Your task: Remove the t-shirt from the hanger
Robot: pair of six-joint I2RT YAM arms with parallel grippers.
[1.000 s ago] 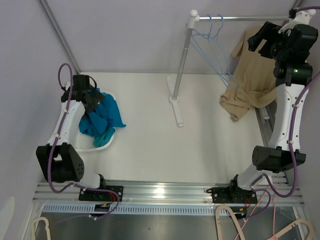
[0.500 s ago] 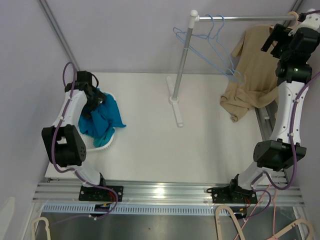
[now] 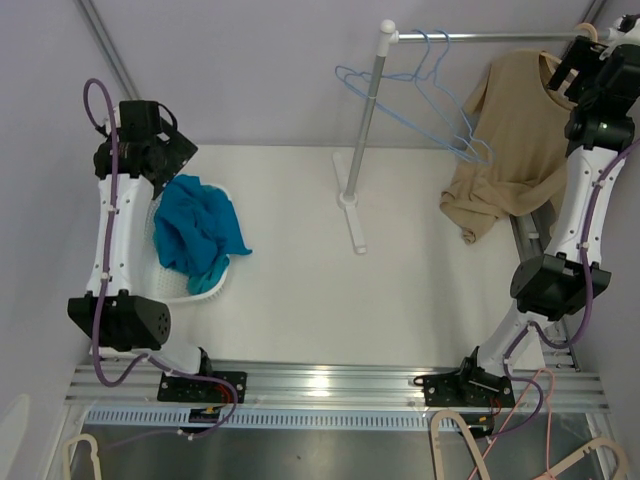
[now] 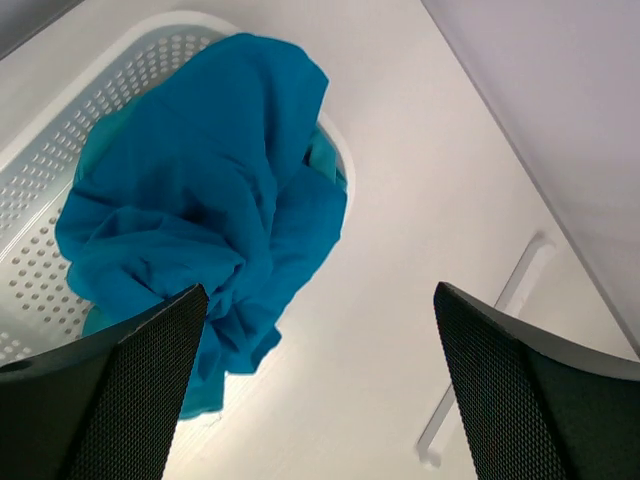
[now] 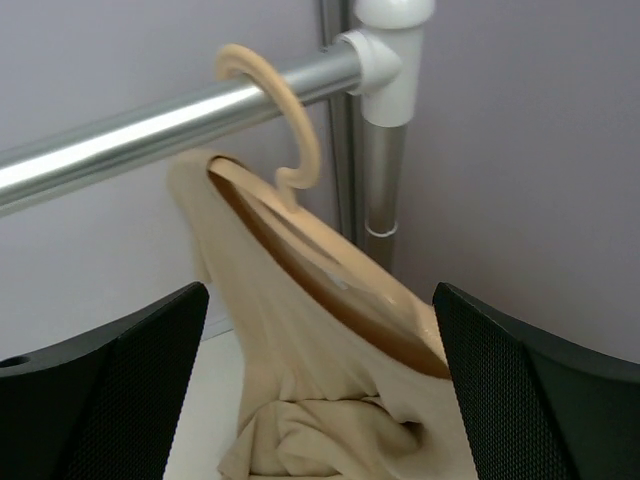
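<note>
A tan t-shirt (image 3: 510,150) hangs on a cream hanger (image 5: 300,190) hooked over the metal rail (image 3: 480,37) at the far right; its lower part rests bunched on the table. In the right wrist view the shirt (image 5: 300,400) drapes off the hanger between the fingers. My right gripper (image 3: 590,70) is open, raised beside the hanger's top, touching nothing. My left gripper (image 3: 150,150) is open and empty, raised above the white basket (image 3: 170,290) holding a blue garment (image 3: 200,230).
Empty blue wire hangers (image 3: 420,90) hang on the rail near the upright pole (image 3: 365,120), whose base bar (image 3: 350,205) lies on the table. The basket (image 4: 60,130) and blue garment (image 4: 210,210) fill the left half of the left wrist view.
My left gripper has risen above the basket. My right gripper has moved right toward the hanger's hook. The wire hangers swing.
</note>
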